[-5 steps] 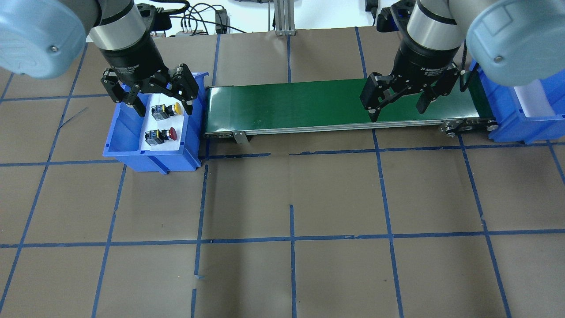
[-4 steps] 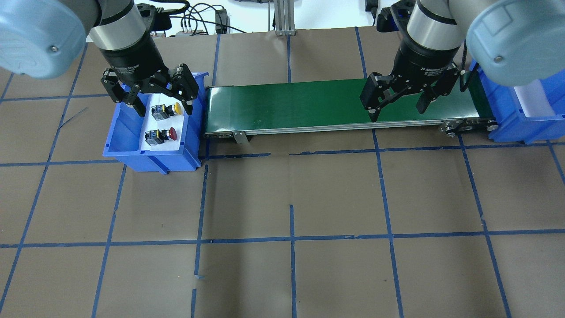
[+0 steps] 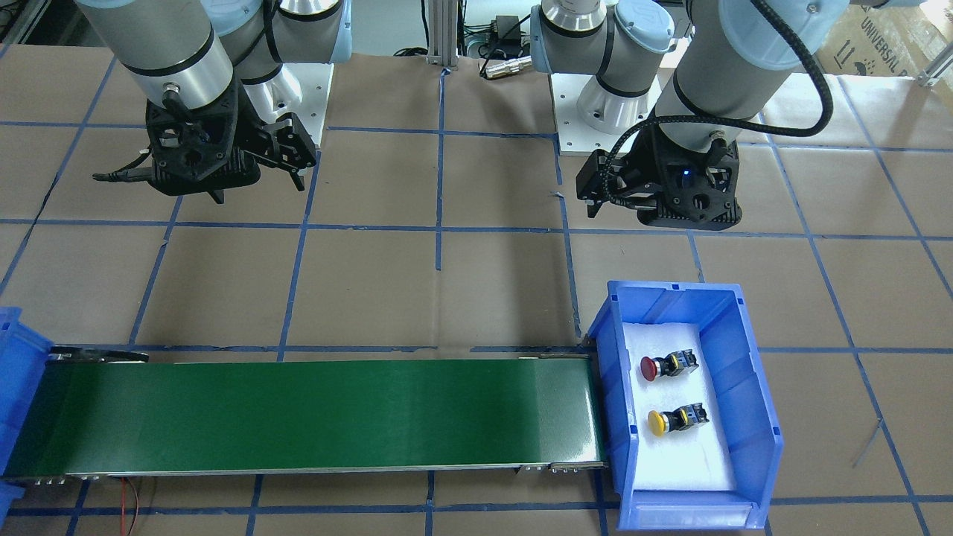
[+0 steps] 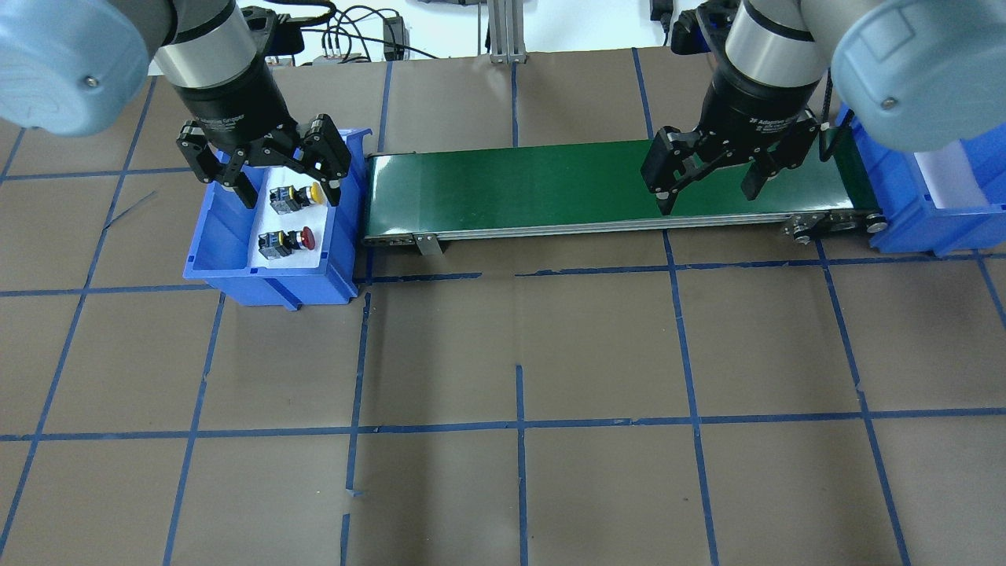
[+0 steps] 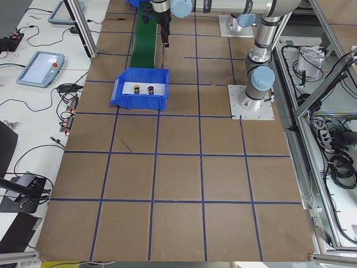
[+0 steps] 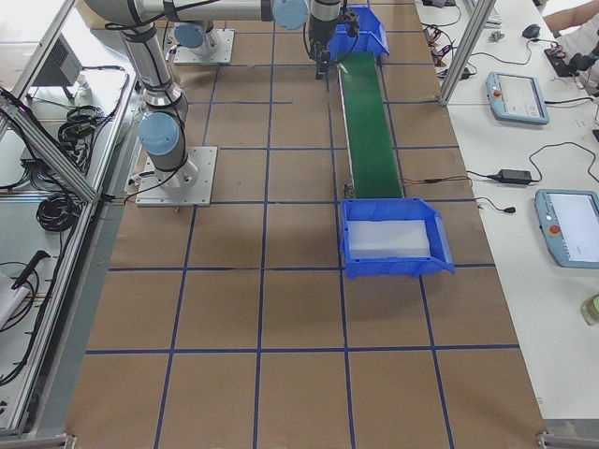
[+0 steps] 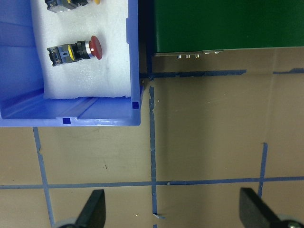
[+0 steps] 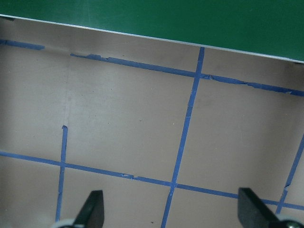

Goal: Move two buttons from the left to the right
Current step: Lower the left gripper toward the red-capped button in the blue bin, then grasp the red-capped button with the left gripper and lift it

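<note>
Blue plastic is forming the left bin (image 4: 267,284), which is sitting just beside the left end of the green belt (image 4: 550,181). Inside it, on white foam (image 3: 670,454), the two buttons are lying on their sides, near each other but apart, with both caps pointing right toward the belt. The yellow button (image 4: 297,196) is lying farther from the robot and the red button (image 4: 289,240) nearer. The left gripper (image 4: 291,195) is hanging above bare table on the robot's side of this bin with its jaws spread wide. It is gripping nothing and touching neither button, and in the wrist view its fingers (image 7: 95,210) are showing far apart over bare brown paper. The right gripper (image 4: 707,200) is hovering over bare table on the robot's side of the belt. Its jaws are likewise gaping wide and carrying nothing, and its fingers (image 8: 93,209) are standing well apart. A second blue bin (image 4: 912,224) is waiting at the belt's right end.
</note>
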Motion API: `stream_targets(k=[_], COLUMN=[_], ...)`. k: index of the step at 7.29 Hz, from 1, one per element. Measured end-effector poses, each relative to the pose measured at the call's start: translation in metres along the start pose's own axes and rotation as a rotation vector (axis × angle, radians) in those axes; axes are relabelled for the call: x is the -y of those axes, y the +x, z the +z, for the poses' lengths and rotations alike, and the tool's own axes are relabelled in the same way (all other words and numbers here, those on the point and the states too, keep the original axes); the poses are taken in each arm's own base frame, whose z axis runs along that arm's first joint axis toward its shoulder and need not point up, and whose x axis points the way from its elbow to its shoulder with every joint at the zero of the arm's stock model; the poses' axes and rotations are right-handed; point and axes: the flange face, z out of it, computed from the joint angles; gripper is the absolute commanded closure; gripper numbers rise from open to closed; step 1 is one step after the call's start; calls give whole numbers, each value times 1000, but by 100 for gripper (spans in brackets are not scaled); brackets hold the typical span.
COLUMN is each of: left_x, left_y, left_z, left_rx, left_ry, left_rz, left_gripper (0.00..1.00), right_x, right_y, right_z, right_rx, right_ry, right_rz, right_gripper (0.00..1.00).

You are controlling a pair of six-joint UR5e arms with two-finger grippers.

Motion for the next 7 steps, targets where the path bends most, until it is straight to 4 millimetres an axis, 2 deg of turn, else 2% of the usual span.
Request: stream_targets(k=[1,2,3,5,7], left_x=[5,15,28,64,100], left_y=[-8,-28,-58,-99,-119], left_z=[6,15,31,79,129], left_rx=[0,2,1,39,88], left_ry=[9,26,34,42,25], left_rz=[119,244,362,565,718], left_gripper=[0,0,0,0,0], right_x=[0,0,0,0,-1], right_y=[0,0,0,-1,-1], right_z=[0,1,0,-1,-1], right_rx=[0,0,0,0,0], right_ry=[-1,-2,-1,2,1], right_rz=[-1,-2,-2,-2,-2], right_gripper=[0,0,0,0,0])
